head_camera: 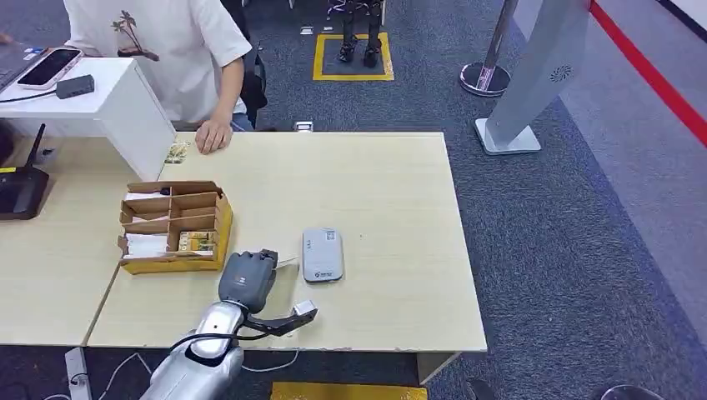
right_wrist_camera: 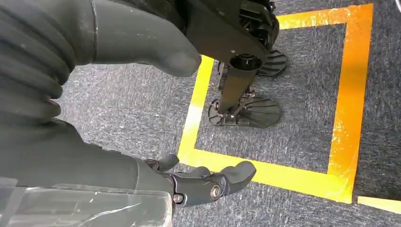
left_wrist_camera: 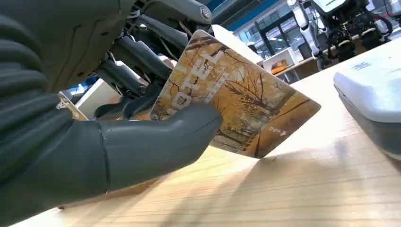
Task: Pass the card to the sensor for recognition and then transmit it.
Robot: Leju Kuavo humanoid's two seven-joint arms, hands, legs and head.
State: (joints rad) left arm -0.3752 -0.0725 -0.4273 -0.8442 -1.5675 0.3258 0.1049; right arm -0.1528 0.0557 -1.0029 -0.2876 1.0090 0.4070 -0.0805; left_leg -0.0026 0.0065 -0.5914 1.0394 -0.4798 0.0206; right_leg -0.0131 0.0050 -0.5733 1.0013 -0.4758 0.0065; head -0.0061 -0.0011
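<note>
Down by the near edge of the tabletop (head_camera: 392, 325), the left hand (head_camera: 248, 279) has the card (left_wrist_camera: 236, 101) pinched between its thick thumb and the darker fingers (left_wrist_camera: 137, 56) behind it. In the left wrist view the card is an autumn-leaf print, tilted up on edge with its lower corner right down at the wood, touching or just shy of it, hard to call. The sensor (head_camera: 323, 254), that flat grey reader, lies just beside the hand, toward the middle of the tabletop.

The right hand (right_wrist_camera: 208, 182) hangs low over the carpet, holding nothing, fingers loosely curled and apart.

Further back, toward the left edge, sits the cardboard divider box (head_camera: 175, 229) with more cards in its compartments. At the far edge a person (head_camera: 167, 50) rests a hand (head_camera: 213, 136) on the wood, likely waiting for the handover.

The risks from here, as I read it: the card is steeply tilted, so brought over like this it may meet the reader edge-on and fail to register. That low corner could snag on the wood or on the reader's side and twist the card out of the pinch. A nudge could also push the reader out of position.
</note>
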